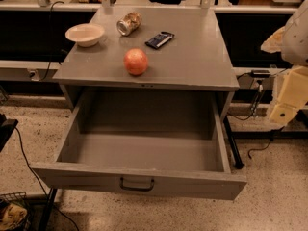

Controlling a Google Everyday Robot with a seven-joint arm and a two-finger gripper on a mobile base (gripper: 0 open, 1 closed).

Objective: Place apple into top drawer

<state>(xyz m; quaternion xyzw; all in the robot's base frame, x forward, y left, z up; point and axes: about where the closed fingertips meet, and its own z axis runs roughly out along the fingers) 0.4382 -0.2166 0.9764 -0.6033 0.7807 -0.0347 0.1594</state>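
Observation:
The red-orange apple (136, 61) sits on the grey cabinet top (192, 57), near its front edge and left of centre. The top drawer (144, 153) is pulled wide open below it and is empty inside; its front panel carries a small dark handle (137, 184). My gripper (284, 110) hangs at the right edge of the view, off the cabinet's right side and well away from the apple, holding nothing that I can see.
On the cabinet top stand a white bowl (85, 34) at the back left, a dented metallic can (129, 23) lying on its side, and a dark snack packet (159, 40). Cables (29, 153) run over the speckled floor at left, and a basket (12, 211) sits at bottom left.

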